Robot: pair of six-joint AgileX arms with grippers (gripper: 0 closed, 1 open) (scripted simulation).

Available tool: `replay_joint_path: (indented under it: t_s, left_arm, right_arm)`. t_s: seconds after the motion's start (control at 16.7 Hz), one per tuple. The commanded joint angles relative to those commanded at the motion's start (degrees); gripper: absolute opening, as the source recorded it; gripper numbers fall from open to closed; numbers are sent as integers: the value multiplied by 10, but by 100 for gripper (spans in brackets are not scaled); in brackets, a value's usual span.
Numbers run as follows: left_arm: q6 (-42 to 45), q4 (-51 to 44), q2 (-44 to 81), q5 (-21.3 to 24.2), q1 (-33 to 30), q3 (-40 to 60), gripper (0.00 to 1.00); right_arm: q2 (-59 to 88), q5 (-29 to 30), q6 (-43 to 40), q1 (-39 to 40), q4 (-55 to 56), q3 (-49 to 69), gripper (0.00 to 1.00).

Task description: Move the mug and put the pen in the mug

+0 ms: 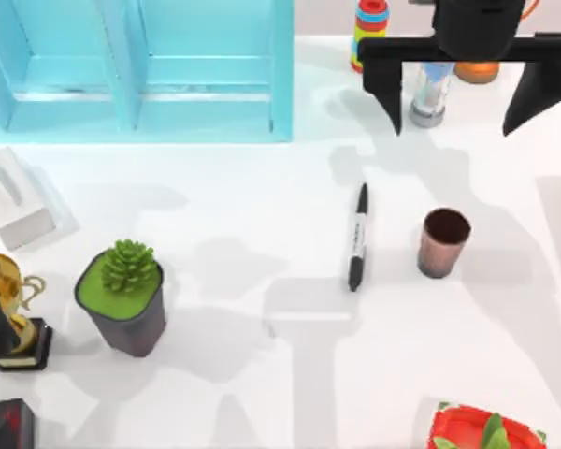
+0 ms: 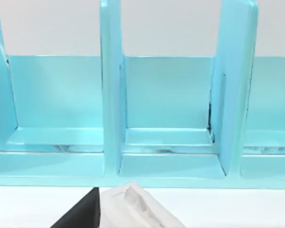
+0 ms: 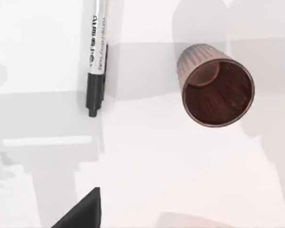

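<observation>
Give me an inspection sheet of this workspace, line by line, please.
Surface: white table, shadowed.
Job's things: copper-brown tapered mug upright, empty; black marker pen with white barrel lying flat beside it, apart.
Clutter: green succulent in dark grey pot, gold trophy, white tissue box, clear hourglass, red item.
Grippers: right gripper open, above the table's far right; left arm at left edge.
Cables: nothing seen.
Surroundings: turquoise shelf unit.

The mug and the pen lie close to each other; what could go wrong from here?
1. The mug stands upright just right of the pen, so the wide-open right gripper, coming down on it, may nudge the pen.
2. The mug is short and tapered; it could tip when the long pen goes in.
</observation>
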Motion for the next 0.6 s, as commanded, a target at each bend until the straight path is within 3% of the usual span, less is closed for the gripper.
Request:
replay_joint_path:
  t_s: [0.6]
  left_arm:
    - [0,0,0,0,0,0,100]
  right_arm:
    - [258,63,167,90,-10,201,100]
